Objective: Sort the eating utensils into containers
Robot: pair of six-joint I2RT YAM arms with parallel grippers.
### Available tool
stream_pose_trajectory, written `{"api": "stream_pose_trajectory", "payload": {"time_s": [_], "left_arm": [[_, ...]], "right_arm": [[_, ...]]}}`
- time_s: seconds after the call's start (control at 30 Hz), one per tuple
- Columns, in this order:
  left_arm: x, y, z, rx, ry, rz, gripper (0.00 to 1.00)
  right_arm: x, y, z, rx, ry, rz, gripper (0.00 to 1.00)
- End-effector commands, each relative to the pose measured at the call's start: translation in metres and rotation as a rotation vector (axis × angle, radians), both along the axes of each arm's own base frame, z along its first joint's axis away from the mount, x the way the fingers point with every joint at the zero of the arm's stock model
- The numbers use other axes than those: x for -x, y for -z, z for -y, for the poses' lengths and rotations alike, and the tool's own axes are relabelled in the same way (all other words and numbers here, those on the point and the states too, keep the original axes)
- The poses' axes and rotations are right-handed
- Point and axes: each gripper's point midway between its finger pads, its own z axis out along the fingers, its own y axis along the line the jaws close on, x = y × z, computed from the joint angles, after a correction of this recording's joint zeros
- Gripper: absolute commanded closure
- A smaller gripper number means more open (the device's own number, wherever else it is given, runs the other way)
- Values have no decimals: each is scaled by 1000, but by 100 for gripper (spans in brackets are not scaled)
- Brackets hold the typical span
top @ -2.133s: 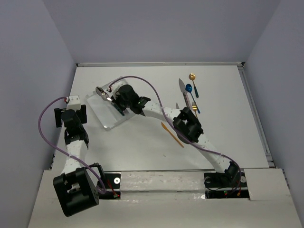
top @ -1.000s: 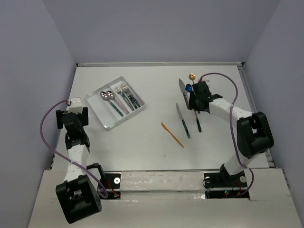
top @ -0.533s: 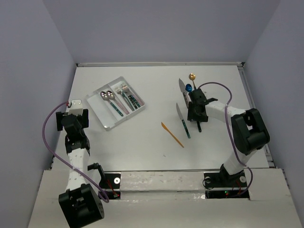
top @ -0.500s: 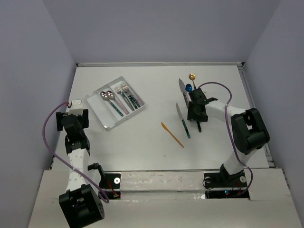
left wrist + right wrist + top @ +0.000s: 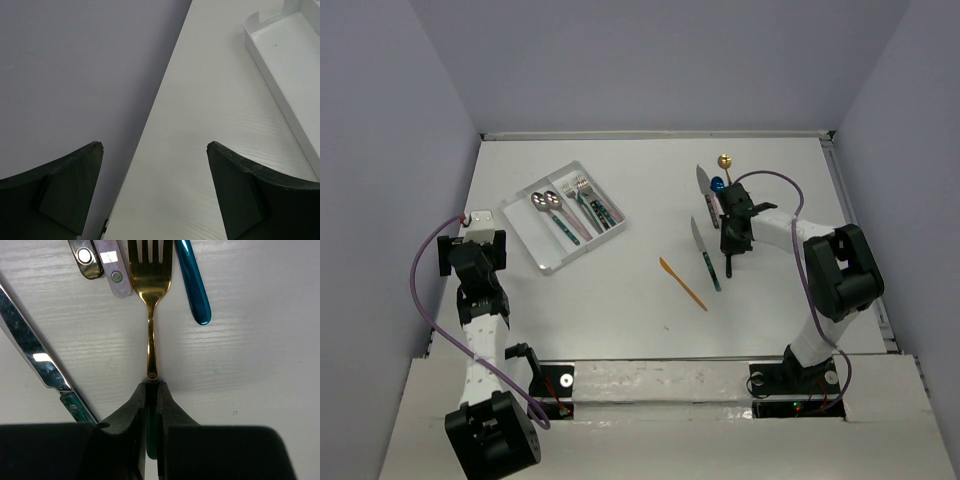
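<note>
While the left gripper point(image 5: 154, 165) hangs wide open just beside a corner of the tray point(image 5: 280, 90), the right gripper point(image 5: 151, 390) is clamped on the handle of the gold fork point(image 5: 150, 285). That fork lies flat on the table point(image 5: 250, 340), tines pointing away from the gripper.

Glossy gold metal fork point(image 5: 150, 282), matt white table point(image 5: 250, 350)

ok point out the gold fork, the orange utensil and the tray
gold fork point(image 5: 150, 315): right wrist view, on its slim neck
orange utensil point(image 5: 682, 284): top view, halfway along its length
white tray point(image 5: 532, 238): top view, bare floor of its empty compartment
</note>
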Motion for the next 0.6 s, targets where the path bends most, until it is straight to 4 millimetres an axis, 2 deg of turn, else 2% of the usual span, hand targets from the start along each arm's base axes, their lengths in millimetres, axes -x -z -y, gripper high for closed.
{"api": "stream_pose_trajectory", "payload": {"time_s": [0.0, 0.1, 0.2, 0.27, 0.33, 0.37, 0.4, 0.43, 0.47, 0.5, 0.53, 0.57], "left_arm": [[-2, -13, -2, -23, -2, 34, 1], [-2, -14, -2, -23, -4, 36, 1], [-2, -12, -2, -22, -2, 31, 1], [-2, -12, -3, -24, -3, 30, 1], [-3, -10, -2, -19, -3, 30, 1], [-3, -11, -2, -16, -2, 33, 1], [-4, -10, -1, -11, 0, 32, 1], [-4, -10, -1, -5, 3, 33, 1], [-4, -9, 0, -3, 3, 31, 1], [-3, -9, -1, -6, -3, 34, 1], [-2, -9, -3, -6, -14, 34, 1], [-1, -9, -3, -7, -15, 33, 1]], "right_arm": [[30, 18, 7, 22, -17, -115, 100], [29, 12, 9, 26, -15, -96, 100], [20, -12, 15, 47, 6, -15, 100], [9, -47, 14, 70, -4, 102, 100], [-11, -92, 6, 94, -17, 247, 100], [-14, -118, -14, 79, -64, 324, 100], [-28, -155, -33, 51, -89, 424, 100], [-39, -182, -49, 53, -131, 515, 100], [-36, -204, -84, 25, -216, 582, 100], [-43, -215, -107, 15, -265, 624, 100], [-55, -258, -138, -39, -336, 741, 100], [-57, -269, -163, -75, -401, 772, 100]]}}
